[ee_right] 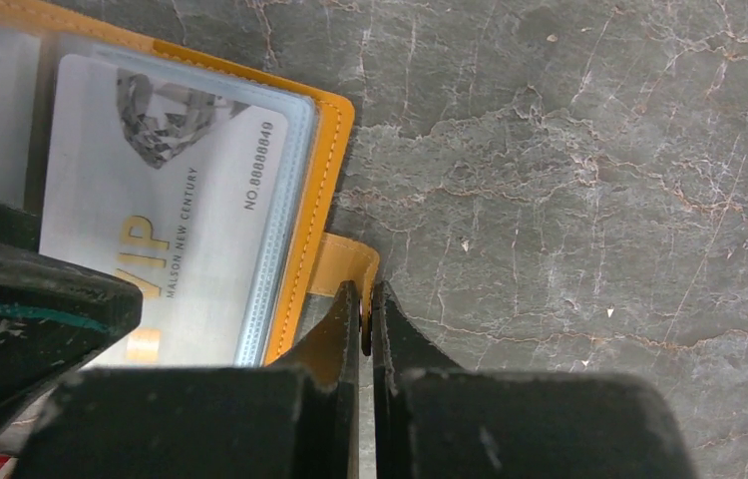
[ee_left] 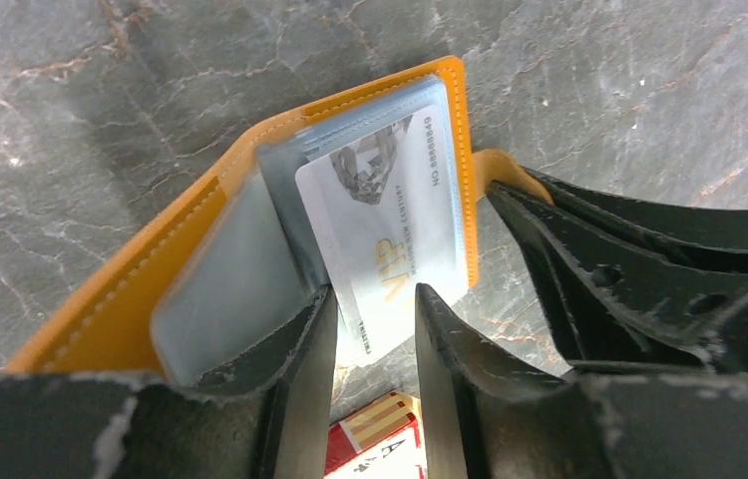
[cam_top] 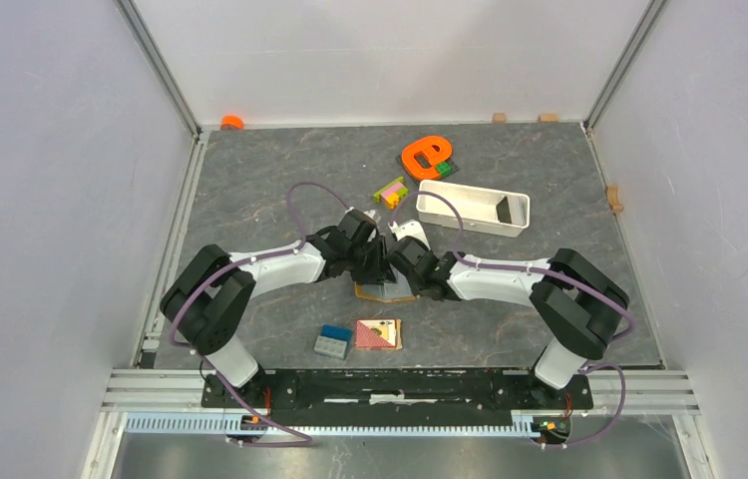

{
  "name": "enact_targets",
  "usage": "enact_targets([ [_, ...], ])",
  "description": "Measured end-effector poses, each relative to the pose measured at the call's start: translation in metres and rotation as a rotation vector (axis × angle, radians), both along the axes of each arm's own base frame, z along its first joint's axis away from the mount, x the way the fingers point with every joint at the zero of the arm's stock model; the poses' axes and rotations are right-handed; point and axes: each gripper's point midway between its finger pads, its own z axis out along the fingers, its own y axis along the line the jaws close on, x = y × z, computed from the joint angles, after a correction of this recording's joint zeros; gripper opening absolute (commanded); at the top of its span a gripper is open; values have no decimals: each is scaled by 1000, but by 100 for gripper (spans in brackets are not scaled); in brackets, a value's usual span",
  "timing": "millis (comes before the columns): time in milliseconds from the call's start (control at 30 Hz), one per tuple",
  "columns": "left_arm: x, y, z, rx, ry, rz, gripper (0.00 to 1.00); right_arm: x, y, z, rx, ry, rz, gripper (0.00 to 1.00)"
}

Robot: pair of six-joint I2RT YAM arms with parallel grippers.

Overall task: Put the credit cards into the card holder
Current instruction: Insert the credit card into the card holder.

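The card holder [cam_top: 385, 291] lies open on the table between both arms, tan-orange [ee_left: 181, 239] with clear inner sleeves. A pale credit card [ee_left: 390, 230] marked VIP sits partly in the right-hand sleeve, with its near end sticking out past the holder's edge. My left gripper [ee_left: 375, 291] hovers over that end, fingers apart, with the card's end showing in the gap. My right gripper [ee_right: 365, 289] is shut on the holder's small clasp tab [ee_right: 345, 261], beside the credit card [ee_right: 171, 200]. In the top view the left gripper [cam_top: 378, 261] and right gripper [cam_top: 397, 267] meet over the holder.
A red-and-tan square tile [cam_top: 377, 334] and a blue-and-grey block [cam_top: 332, 341] lie near the front edge. A white tray [cam_top: 473, 208] stands at the back right. Behind it is an orange ring-shaped piece [cam_top: 424, 155], and to its left are small coloured blocks [cam_top: 391, 191].
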Motion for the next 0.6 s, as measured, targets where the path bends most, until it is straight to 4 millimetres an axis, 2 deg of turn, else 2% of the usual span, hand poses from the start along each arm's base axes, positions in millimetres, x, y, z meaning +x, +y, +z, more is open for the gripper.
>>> enact_targets([
  [167,2,-8,7,-29,-11,-24,41,-2,1,-1,11,7,6,0],
  [333,1,-11,2,-35,4,-35,42,-3,2,-1,23,7,8,0],
  [433,1,-11,2,-33,-1,-35,47,-3,2,-1,31,9,5,0],
  [500,0,-9,4,-26,-7,-40,54,-3,1,-1,44,13,2,0],
  [600,-4,-4,19,-16,-38,-54,63,-5,-3,0,61,25,-1,0],
])
